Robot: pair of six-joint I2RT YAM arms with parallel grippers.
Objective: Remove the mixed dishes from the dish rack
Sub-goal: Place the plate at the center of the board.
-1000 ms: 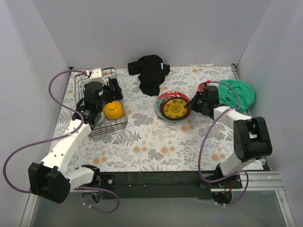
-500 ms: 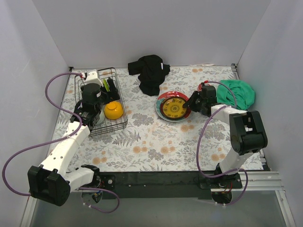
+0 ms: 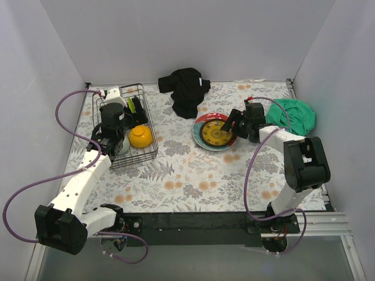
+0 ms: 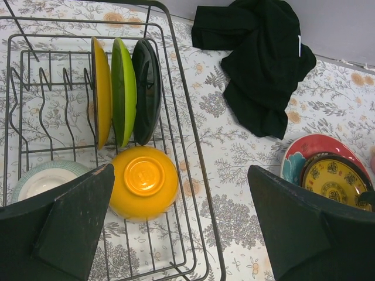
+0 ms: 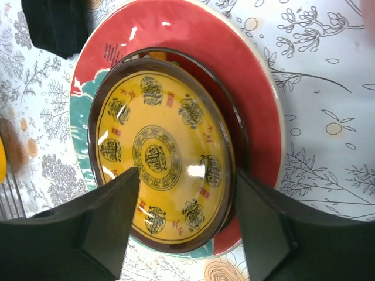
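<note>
A: The right claw (image 5: 184,174), how does it stand?
B: Fingers spread, one over the face and one by the edge of the round yellow patterned plate with a dark rim (image 5: 158,152). I cannot tell whether they touch it. That plate lies in the larger red-rimmed round plate (image 5: 252,76) on the floral surface (image 3: 187,170), near the crumpled green cloth (image 3: 296,117).
A: And the left claw (image 4: 180,171)?
B: Spread wide, gripping nothing, hovering over the black wire dish rack (image 4: 82,20).
A: What's in the rack?
B: Three plates stand upright, side by side in the dividers: the plain yellow plate (image 4: 101,93), the green plate (image 4: 124,88) and the black plate (image 4: 147,88). Beside them an orange bowl (image 4: 143,181) sits upside down, next to a white bowl with a pale green rim (image 4: 44,178). A bunched black cloth (image 4: 263,64) lies on the surface outside the rack.
</note>
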